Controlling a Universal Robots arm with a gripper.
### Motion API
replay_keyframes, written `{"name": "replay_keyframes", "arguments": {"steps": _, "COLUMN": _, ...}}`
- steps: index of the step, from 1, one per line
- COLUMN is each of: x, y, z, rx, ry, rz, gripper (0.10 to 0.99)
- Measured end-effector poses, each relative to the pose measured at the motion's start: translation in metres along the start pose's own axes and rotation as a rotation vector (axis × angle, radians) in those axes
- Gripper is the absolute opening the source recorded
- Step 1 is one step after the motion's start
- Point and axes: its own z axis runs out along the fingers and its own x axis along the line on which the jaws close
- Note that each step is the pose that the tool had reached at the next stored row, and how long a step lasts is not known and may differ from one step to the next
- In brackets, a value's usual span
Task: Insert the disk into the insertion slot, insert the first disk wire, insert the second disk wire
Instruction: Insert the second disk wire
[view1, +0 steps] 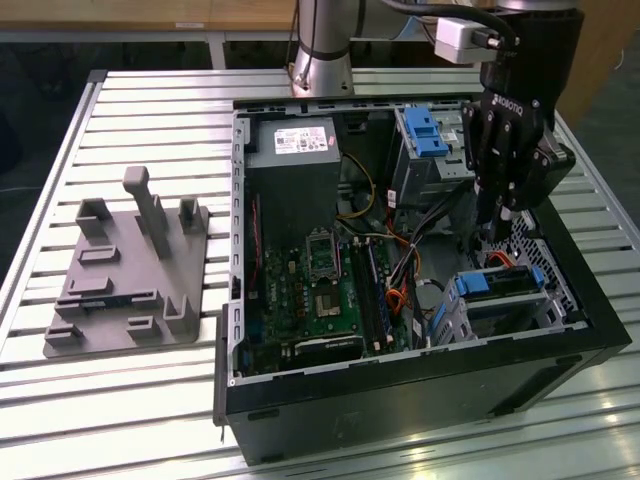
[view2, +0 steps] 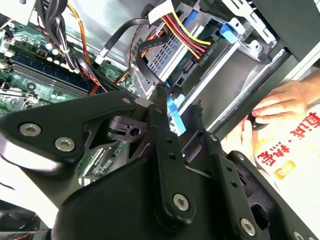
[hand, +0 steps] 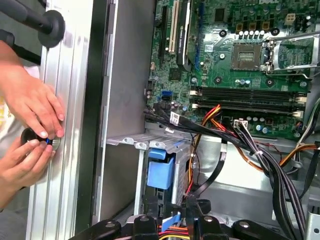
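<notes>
One grey moulded fixture (view1: 125, 270) lies on the slatted table (view1: 150, 100) at the exterior view's left, well apart from the gripper (view1: 497, 228). Next comes the open black case (view1: 400, 400), lying on its side. Inside it, the grey power supply (view1: 293, 175) and the green board (view1: 305, 300) sit apart from the gripper, on its side toward the exterior view's left. A bundle of black and orange wires (view1: 410, 265) runs between the board and the gripper. The metal bay (view1: 445, 165) with its blue latch (view1: 425, 130) stands just beside the gripper's black body.

The gripper hangs pointing down inside the case, at the exterior view's right. Directly below it and near it, the blue-framed disk (view1: 497, 283) sits in the slot (view1: 460, 310). In the first wrist view too, the disk's blue end lies inside the grey slot, just ahead of the gripper.

In the second wrist view a blue flat wire (view2: 175, 117) crosses right at the gripper's tip. Yellow, red and black wires (view2: 187, 37) run toward the slot beyond it. Whether the gripper is clamping the blue wire or merely standing over it, I cannot tell.

Past the case wall, away from the gripper, two hands (hand: 32, 102) hold a small round black thing (hand: 35, 140) against the table's rail.
</notes>
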Motion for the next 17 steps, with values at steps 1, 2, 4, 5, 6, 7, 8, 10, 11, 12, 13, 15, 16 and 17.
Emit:
{"name": "replay_keyframes", "arguments": {"steps": 1, "x": -0.0007, "y": -0.0001, "z": 0.0003, "rx": 0.001, "ry": 0.0023, "rz": 0.000, "gripper": 0.357}}
{"name": "replay_keyframes", "arguments": {"steps": 2, "x": -0.0013, "y": -0.0001, "z": 0.0006, "rx": 0.003, "ry": 0.0046, "rz": 0.000, "gripper": 0.357}}
{"name": "replay_keyframes", "arguments": {"steps": 4, "x": -0.0017, "y": 0.0003, "z": 0.0009, "rx": 0.007, "ry": 0.0086, "rz": 0.001, "gripper": 0.357}}
{"name": "replay_keyframes", "arguments": {"steps": 5, "x": -0.0017, "y": 0.0007, "z": 0.0009, "rx": 0.009, "ry": 0.0113, "rz": 0.002, "gripper": 0.357}}
{"name": "replay_keyframes", "arguments": {"steps": 6, "x": -0.0019, "y": 0.0012, "z": 0.0009, "rx": 0.011, "ry": 0.0137, "rz": 0.003, "gripper": 0.357}}
{"name": "replay_keyframes", "arguments": {"steps": 7, "x": -0.0020, "y": 0.0019, "z": 0.0008, "rx": 0.014, "ry": 0.0157, "rz": 0.004, "gripper": 0.357}}
{"name": "replay_keyframes", "arguments": {"steps": 8, "x": -0.0023, "y": 0.0028, "z": 0.0007, "rx": 0.016, "ry": 0.0163, "rz": 0.004, "gripper": 0.357}}
{"name": "replay_keyframes", "arguments": {"steps": 10, "x": -0.0026, "y": 0.0039, "z": 0.0009, "rx": 0.020, "ry": 0.0192, "rz": 0.006, "gripper": 0.357}}
{"name": "replay_keyframes", "arguments": {"steps": 11, "x": -0.0027, "y": 0.0040, "z": 0.0010, "rx": 0.023, "ry": 0.0222, "rz": 0.007, "gripper": 0.357}}
{"name": "replay_keyframes", "arguments": {"steps": 12, "x": -0.0028, "y": 0.0040, "z": 0.0011, "rx": 0.026, "ry": 0.0247, "rz": 0.008, "gripper": 0.357}}
{"name": "replay_keyframes", "arguments": {"steps": 13, "x": -0.0028, "y": 0.0040, "z": 0.0012, "rx": 0.028, "ry": 0.0271, "rz": 0.009, "gripper": 0.357}}
{"name": "replay_keyframes", "arguments": {"steps": 15, "x": -0.0030, "y": 0.0040, "z": 0.0015, "rx": 0.031, "ry": 0.0323, "rz": 0.012, "gripper": 0.357}}
{"name": "replay_keyframes", "arguments": {"steps": 16, "x": -0.0031, "y": 0.0040, "z": 0.0017, "rx": 0.031, "ry": 0.0350, "rz": 0.015, "gripper": 0.357}}
{"name": "replay_keyframes", "arguments": {"steps": 17, "x": -0.0032, "y": 0.0043, "z": 0.0018, "rx": 0.031, "ry": 0.0367, "rz": 0.018, "gripper": 0.357}}
